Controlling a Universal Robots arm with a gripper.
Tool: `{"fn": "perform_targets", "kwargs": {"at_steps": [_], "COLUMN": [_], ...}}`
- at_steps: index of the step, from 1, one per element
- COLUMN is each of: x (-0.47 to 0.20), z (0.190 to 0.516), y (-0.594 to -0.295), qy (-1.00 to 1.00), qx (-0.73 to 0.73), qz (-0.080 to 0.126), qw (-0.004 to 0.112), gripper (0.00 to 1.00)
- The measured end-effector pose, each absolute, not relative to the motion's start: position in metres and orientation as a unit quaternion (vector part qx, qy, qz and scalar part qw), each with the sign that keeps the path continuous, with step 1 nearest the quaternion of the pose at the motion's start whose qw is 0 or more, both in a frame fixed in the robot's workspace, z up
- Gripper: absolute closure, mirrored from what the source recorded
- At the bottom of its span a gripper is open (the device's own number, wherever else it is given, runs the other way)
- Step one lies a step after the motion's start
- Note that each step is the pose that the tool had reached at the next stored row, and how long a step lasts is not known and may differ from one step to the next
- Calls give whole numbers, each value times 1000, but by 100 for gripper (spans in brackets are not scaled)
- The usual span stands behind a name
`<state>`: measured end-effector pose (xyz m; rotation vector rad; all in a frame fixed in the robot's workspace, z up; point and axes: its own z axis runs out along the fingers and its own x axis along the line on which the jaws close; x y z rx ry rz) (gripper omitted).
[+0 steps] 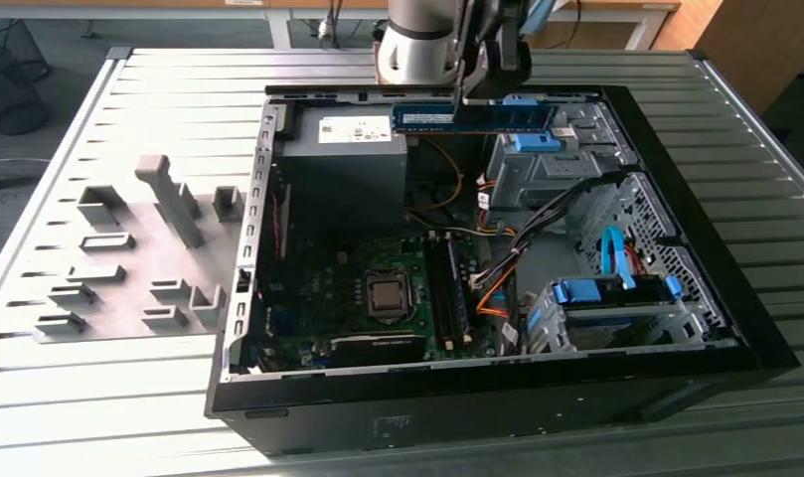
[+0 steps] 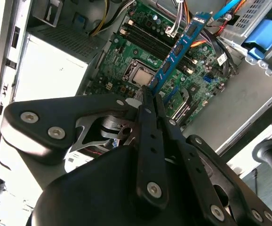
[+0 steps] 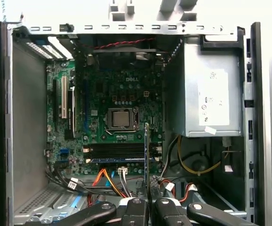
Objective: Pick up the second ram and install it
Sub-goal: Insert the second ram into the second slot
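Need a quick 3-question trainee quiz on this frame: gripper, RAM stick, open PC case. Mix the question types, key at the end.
1. True or false: the gripper is shut on the RAM stick.
2. Where is the RAM stick in the exterior view? A) seated in a motherboard slot B) held in the air above the far end of the open PC case C) lying among the grey blocks
3. Fill in: in the first wrist view the stick is seen ____-on, as a thin line above the motherboard.

Key: 1 true; 2 B; 3 edge
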<state>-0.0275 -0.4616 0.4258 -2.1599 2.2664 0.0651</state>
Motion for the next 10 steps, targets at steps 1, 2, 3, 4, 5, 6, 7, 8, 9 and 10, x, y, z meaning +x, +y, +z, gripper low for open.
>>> {"fn": "perform_targets", "kwargs": {"at_steps": [1,2,3,4,5,6,7,8,9,10], "x": [-28,-28,-28,-28,-28,-28,-28,-28,-28,-28], "z": [426,425,425,425,424,424,424,423,423,422], "y": [-462,-462,-462,-462,-462,-462,-462,-462,-462,-462], "qy": [729,735,741,747,753,759,765,771,777,782], "qx": [-684,-678,-671,-664,-657,-651,-644,-637,-629,-622], "qz": [21,21,21,21,20,20,20,20,20,20], "qw": [5,5,6,6,6,6,6,6,7,7], "gripper": [86,86,86,86,86,86,86,86,86,86]}}
